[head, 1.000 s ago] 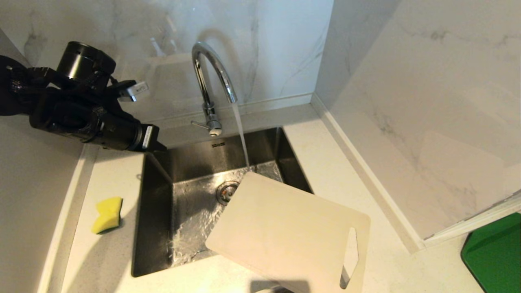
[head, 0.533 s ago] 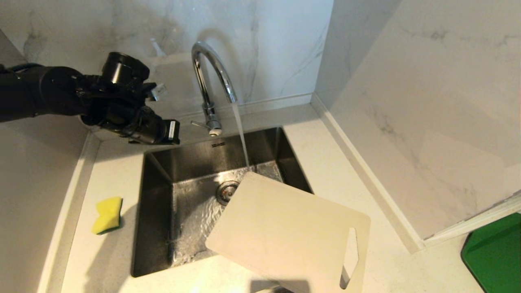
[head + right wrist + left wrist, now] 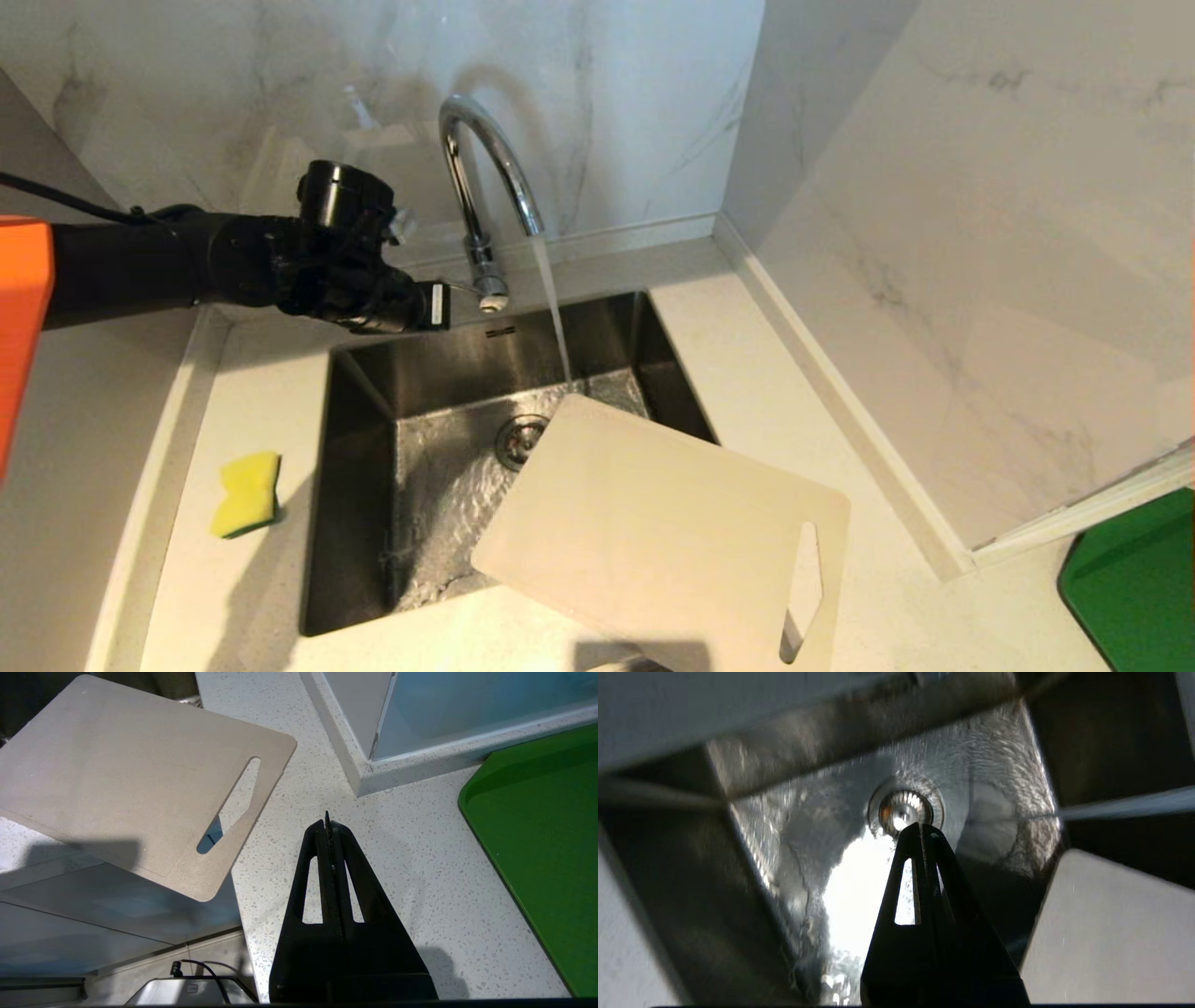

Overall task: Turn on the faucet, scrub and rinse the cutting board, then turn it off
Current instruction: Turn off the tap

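The left claw (image 3: pixel 439 305), its fingers pressed together and holding nothing, hovers at the back left rim of the sink (image 3: pixel 359 485), just beside the small side lever at the base of the faucet (image 3: pixel 481 187); whether it touches the lever cannot be told. Water runs from the arched chrome spout into the steel basin and lands near the drain (image 3: pixel 903 809), close to the far edge of the cutting board (image 3: pixel 653 532). The beige board lies tilted across the front right corner of the sink, well apart from the left claw, its slotted handle end resting over the tabletop (image 3: pixel 766 373). A yellow sponge (image 3: pixel 247 493) sits on the tabletop left of the sink. The right claw (image 3: pixel 328 823), likewise closed and empty, hangs over the tabletop between the cutting board's handle end and a green board (image 3: pixel 542 835).
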Robot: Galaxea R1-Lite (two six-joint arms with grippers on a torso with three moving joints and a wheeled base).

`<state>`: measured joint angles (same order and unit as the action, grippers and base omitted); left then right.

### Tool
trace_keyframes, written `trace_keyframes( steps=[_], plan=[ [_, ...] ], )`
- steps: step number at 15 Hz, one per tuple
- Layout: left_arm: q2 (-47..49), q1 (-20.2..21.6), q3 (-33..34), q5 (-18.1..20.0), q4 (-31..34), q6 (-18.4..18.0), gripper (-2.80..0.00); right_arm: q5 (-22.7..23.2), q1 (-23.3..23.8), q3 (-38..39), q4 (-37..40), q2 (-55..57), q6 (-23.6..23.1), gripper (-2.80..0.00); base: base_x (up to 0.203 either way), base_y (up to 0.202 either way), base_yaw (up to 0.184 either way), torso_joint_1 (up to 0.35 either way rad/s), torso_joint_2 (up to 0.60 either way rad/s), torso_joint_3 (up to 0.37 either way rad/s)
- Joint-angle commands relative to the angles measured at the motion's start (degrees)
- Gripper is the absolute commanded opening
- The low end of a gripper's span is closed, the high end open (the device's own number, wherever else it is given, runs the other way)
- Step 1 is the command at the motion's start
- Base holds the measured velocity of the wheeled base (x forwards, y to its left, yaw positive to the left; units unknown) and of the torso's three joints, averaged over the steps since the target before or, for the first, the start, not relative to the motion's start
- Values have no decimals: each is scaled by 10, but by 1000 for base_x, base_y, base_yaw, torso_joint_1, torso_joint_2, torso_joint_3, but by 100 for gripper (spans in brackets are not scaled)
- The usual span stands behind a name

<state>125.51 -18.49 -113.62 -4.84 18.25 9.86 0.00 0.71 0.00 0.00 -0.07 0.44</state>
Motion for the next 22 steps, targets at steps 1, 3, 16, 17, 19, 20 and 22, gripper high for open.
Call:
trace_keyframes(
  steps=[1, 3, 16, 17, 19, 20, 22],
  plan=[
    [20, 0, -1, -14, -36, -3, -280, 0, 0, 0, 0, 1, 0, -280, 0, 0, 0, 0, 0, 0],
    [28, 0, -1, -34, -62, -11, -280, 0, 0, 0, 0, 1, 0, -280, 0, 0, 0, 0, 0, 0],
    [33, 2, -1, -69, -119, -25, -280, 0, 0, 0, 0, 0, 0, -280, 0, 0, 0, 0, 0, 0],
    [34, 2, -1, -69, -119, -25, -280, 0, 0, 1, 0, 0, 0, -280, 0, 0, 0, 0, 0, 0],
    [36, 2, -1, -69, -129, -24, -280, 0, 0, 0, 0, 1, 0, -280, 0, 0, 0, 0, 0, 0],
    [36, 2, -1, -69, -135, -24, -280, 0, 0, 0, 0, 0, 0, -280, 0, 0, 0, 0, 0, 0],
    [40, 2, -1, -69, -153, -24, -280, 0, 0, 0, 0, 0, 0, -280, 0, 0, 0, 0, 0, 0]
  ],
)
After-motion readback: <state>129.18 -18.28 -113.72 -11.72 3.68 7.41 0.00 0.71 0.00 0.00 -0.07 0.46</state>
